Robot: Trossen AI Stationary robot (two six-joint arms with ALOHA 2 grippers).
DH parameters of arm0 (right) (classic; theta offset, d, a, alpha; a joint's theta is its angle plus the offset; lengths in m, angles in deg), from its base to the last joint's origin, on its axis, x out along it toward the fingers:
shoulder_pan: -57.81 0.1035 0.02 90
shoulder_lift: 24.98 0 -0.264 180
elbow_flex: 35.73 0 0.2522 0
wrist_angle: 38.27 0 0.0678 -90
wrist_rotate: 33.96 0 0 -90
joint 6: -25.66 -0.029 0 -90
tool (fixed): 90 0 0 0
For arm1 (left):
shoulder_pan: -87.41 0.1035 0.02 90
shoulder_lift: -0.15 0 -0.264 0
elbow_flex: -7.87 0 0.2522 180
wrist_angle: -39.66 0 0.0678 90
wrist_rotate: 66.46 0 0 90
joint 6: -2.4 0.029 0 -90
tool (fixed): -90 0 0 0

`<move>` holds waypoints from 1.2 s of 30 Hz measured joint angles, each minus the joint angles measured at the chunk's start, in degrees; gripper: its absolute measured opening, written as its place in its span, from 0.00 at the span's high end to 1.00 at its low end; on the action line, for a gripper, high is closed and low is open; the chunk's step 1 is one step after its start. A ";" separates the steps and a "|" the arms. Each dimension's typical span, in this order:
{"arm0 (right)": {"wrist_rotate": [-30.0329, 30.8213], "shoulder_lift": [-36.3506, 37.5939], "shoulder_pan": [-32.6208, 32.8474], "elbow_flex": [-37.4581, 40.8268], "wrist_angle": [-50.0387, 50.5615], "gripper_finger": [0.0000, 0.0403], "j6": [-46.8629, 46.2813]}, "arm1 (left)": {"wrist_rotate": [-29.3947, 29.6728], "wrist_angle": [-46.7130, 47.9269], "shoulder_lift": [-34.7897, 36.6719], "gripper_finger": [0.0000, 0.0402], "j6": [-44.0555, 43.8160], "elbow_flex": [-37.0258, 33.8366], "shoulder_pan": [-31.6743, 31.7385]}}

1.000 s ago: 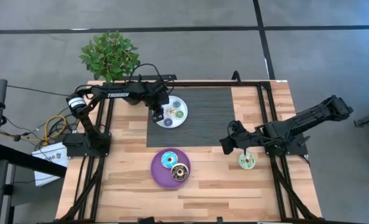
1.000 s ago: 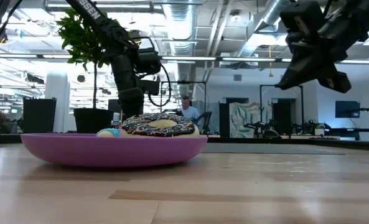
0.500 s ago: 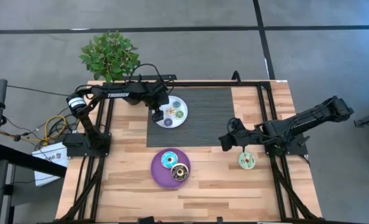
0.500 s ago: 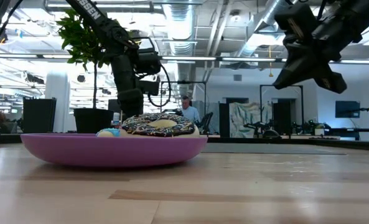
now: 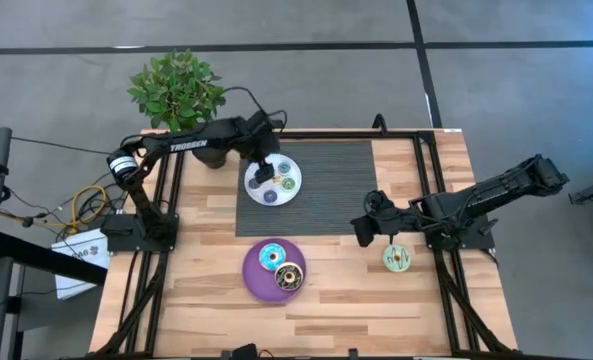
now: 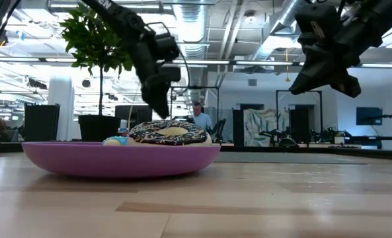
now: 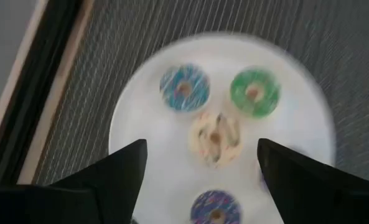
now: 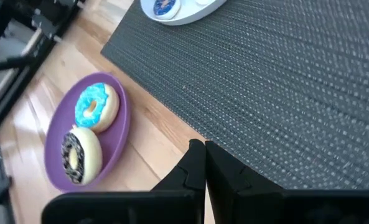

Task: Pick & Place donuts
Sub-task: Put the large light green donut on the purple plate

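Five mini donuts lie flat on the white plate (image 7: 147,124): blue (image 7: 184,88), green (image 7: 254,92), cream (image 7: 215,137) and two purple (image 7: 216,208). My left gripper (image 7: 200,177) hovers open above that plate (image 5: 298,190), fingers either side of the cream mini, touching nothing. The purple plate (image 5: 251,275) holds the blue-iced donut (image 5: 271,257) and the brown-and-cream donut (image 5: 290,277). The green-iced donut (image 5: 397,258) lies on the wood at the right. My right gripper (image 5: 361,232) hangs shut above the mat's right near corner, left of the green-iced donut.
A dark woven mat (image 5: 336,190) lies under the white plate at the table's far middle. A potted plant (image 5: 176,90) stands at the far left corner. Black frame rails run along both sides. Bare wood lies near the front edge.
My left gripper has risen from the white plate and swung toward the far edge, tipping out of its straight-down pose; the left purple mini that it covered now lies partly uncovered on the plate. My right gripper has barely moved.
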 joint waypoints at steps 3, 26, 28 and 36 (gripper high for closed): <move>0.00 0.00 0.00 0.00 -0.02 1.00 3.33 | -4.21 1.03 0.00 0.25 -4.07 3.39 -0.41; -0.48 -0.04 0.11 0.00 0.36 1.00 15.79 | -4.00 -17.81 0.04 0.25 -18.63 6.00 -34.31; -0.48 -0.04 0.00 0.00 -0.01 1.00 17.47 | -1.84 -16.02 0.04 0.25 -18.01 6.00 -36.41; -0.49 -0.04 0.00 0.00 -0.24 1.00 18.51 | 5.11 -4.37 0.04 0.25 -25.09 5.93 -41.75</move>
